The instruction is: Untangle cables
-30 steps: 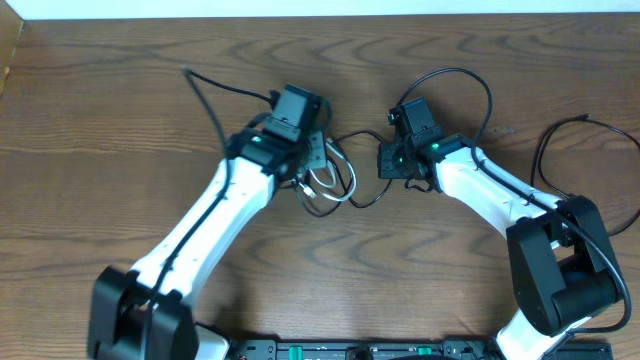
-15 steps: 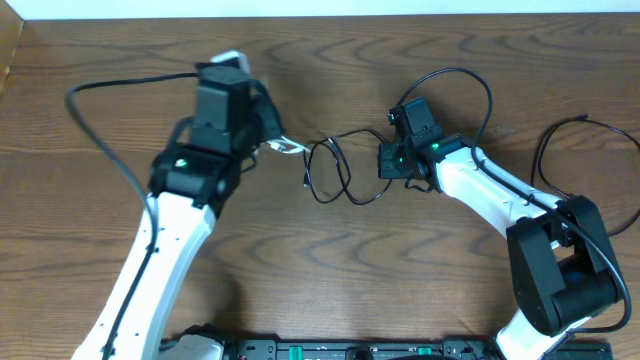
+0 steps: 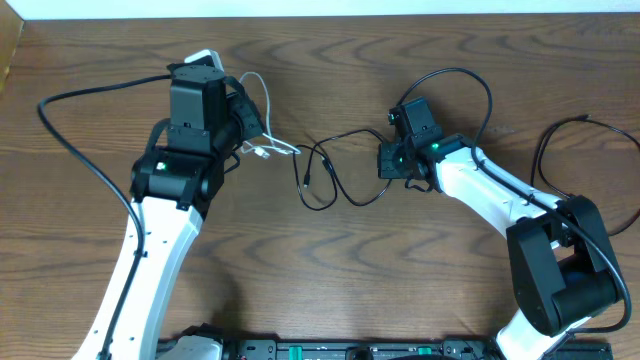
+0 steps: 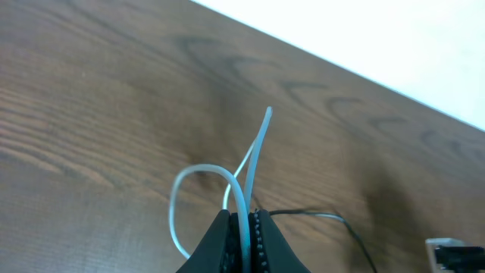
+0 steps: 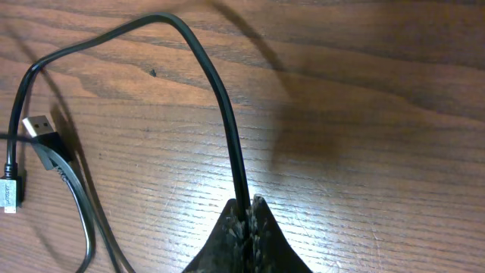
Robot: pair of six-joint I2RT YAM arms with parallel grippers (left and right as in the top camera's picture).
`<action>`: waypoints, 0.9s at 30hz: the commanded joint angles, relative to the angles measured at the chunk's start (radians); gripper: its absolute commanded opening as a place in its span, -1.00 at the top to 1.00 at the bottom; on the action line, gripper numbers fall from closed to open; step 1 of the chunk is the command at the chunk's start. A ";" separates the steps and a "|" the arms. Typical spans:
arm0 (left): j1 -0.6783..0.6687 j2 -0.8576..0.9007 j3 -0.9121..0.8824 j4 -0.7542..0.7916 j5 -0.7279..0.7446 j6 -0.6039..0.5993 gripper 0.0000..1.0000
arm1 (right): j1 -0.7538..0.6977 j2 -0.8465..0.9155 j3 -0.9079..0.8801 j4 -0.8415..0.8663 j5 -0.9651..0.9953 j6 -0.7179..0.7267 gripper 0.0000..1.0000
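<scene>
The step in hand looks like the pulling-apart itself: each arm has one cord, and the two are being drawn away from each other. The left fingers [image 4: 220, 239] are pressed together on the white cable [image 4: 241, 189], which rises out of the pinch and curls into a small loop just beyond the tips, off the surface [image 3: 420, 280]. The right fingers [image 5: 231, 227] are closed tight on the black cable [image 5: 220, 98]. That cord arches away from their tips and runs down to a USB plug [image 5: 38, 127] lying flat on the wood.

From above, the left fingers [image 3: 246, 128] and right fingers [image 3: 388, 160] sit well apart. The black cable [image 3: 330, 180] lies in a slack loop between them, nearer the right pair. The white cable [image 3: 268, 112] stays close by the left pair, and its trailing end reaches towards the black loop (whether the two touch or cross there is too fine to tell).

By my judgement most of the tangle is undone. The next move calls for carrying the white cord further from the right fingers until its free end clears the black loop. The right pinch should hold firm so the black cord is not dragged along. Each cord can then be laid down on its own.
</scene>
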State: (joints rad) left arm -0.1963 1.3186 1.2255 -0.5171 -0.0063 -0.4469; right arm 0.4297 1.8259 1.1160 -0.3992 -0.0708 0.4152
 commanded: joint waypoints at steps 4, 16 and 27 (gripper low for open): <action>0.004 0.072 0.020 -0.017 -0.013 0.008 0.73 | -0.003 0.005 -0.008 -0.001 0.013 -0.013 0.98; 0.005 0.306 0.020 -0.022 -0.099 0.008 -0.22 | -0.003 0.006 -0.008 0.003 0.019 -0.013 0.87; 0.051 0.526 0.020 -0.029 -0.144 0.008 -0.23 | 0.009 0.009 -0.019 0.015 0.039 -0.012 0.71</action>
State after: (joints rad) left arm -0.1734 1.8156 1.2255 -0.5419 -0.1188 -0.4442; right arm 0.4309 1.8259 1.1130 -0.3897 -0.0498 0.4095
